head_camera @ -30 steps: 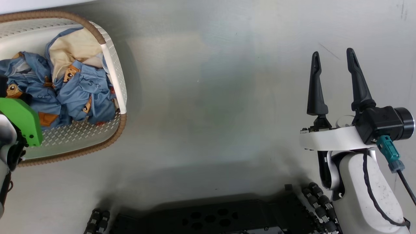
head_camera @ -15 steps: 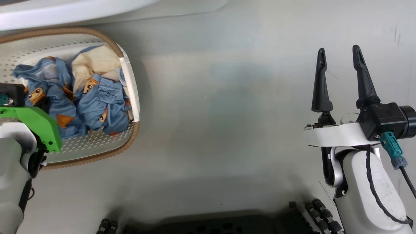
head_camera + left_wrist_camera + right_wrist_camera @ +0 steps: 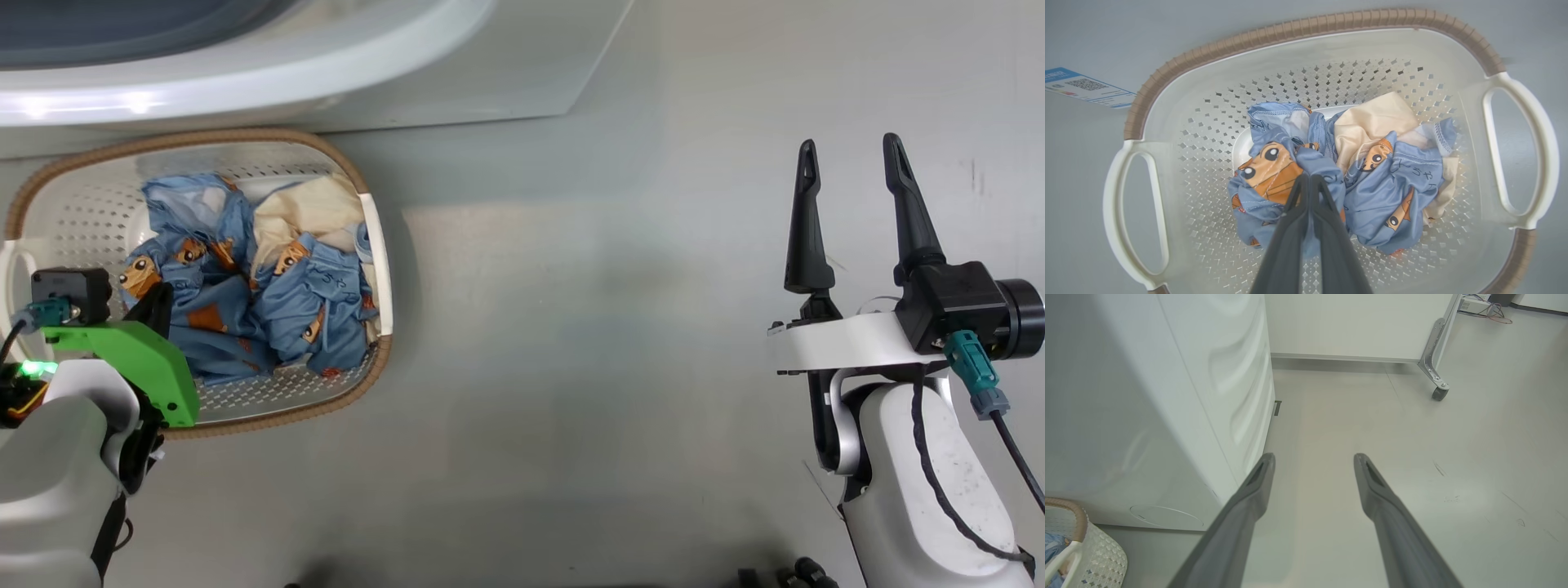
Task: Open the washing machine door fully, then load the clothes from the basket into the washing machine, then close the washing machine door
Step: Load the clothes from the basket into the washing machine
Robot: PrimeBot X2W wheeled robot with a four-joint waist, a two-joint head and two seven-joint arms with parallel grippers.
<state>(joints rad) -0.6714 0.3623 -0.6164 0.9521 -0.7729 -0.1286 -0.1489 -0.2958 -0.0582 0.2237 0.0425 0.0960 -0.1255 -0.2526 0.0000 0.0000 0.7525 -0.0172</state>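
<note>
1. Step in hand: loading. Your left claw [image 3: 1308, 176] is fully closed, tips pinched into a fold of the clothes [image 3: 1392, 183] inside the basket [image 3: 1306, 28].
2. Your right claw [image 3: 851, 140] stands wide apart and empty above the floor [image 3: 571, 327].
3. The basket sits on the floor, just beside the washing machine [image 3: 1126, 396].
4. Next, lift the pinched fold clear of the basket and carry it to the washing machine; confirm the pinch holds.

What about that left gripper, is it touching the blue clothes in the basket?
Touching. In the left wrist view the left gripper is shut with its tips pressed into a fold of the clothes, which bunches around them.
</note>
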